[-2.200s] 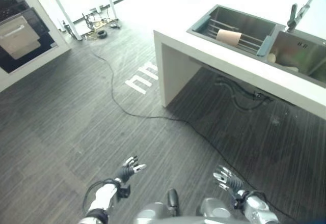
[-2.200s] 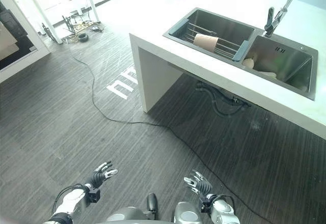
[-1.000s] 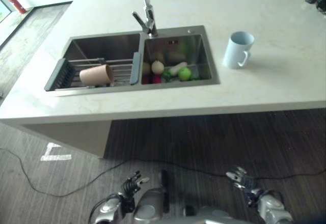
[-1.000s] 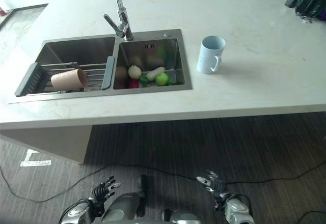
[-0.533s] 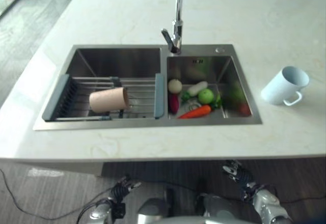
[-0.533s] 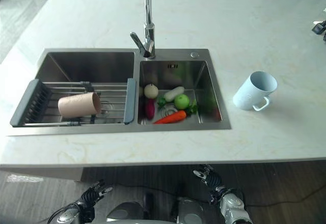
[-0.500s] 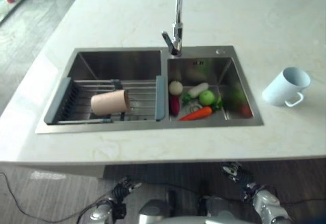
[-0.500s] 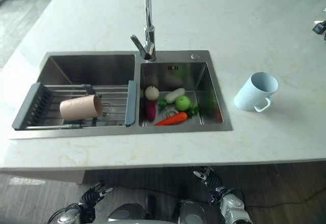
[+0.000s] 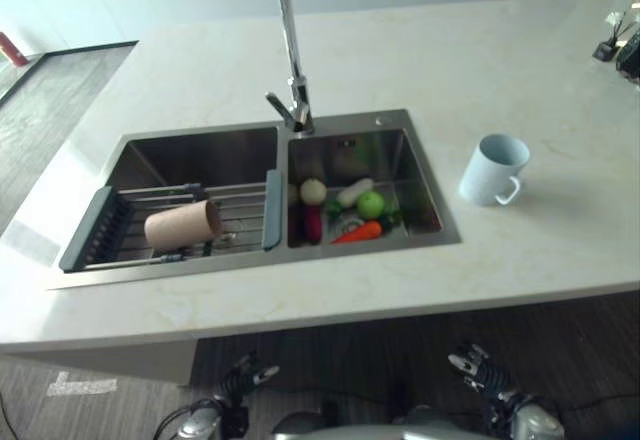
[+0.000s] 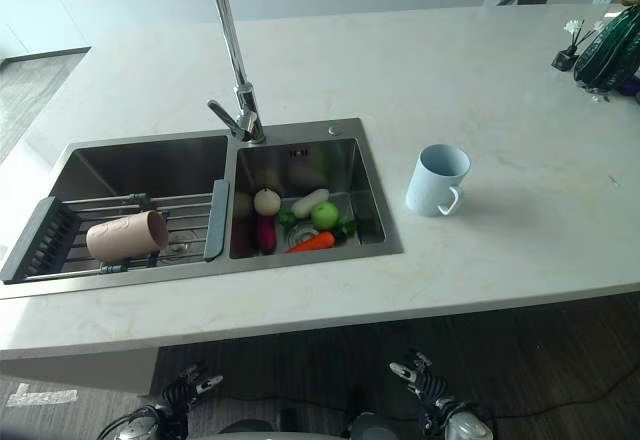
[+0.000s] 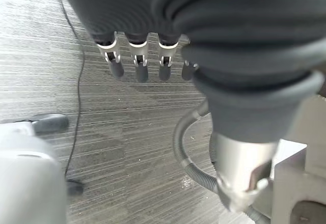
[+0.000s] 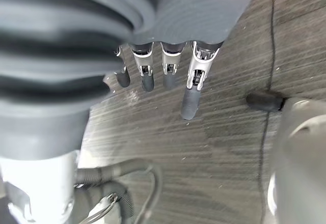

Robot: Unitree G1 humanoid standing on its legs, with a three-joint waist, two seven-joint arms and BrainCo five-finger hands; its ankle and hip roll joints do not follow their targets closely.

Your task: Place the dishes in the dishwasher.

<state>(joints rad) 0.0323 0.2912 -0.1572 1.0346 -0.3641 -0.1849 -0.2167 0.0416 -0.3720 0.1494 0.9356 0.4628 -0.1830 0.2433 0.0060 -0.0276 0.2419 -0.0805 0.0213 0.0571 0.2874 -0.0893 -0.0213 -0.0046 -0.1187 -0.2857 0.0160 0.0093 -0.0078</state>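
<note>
Mug stood upright near the counter's right front edge, nearer the empty, straight-fingered right hand than the equally slack left hand.

- We see a white bench holding a double steel sink, with a tall tap behind the divider.
- In the right basin lie a carrot, a green apple and other vegetables.
- At the bench's far right corner stands a dark green vase.
</note>
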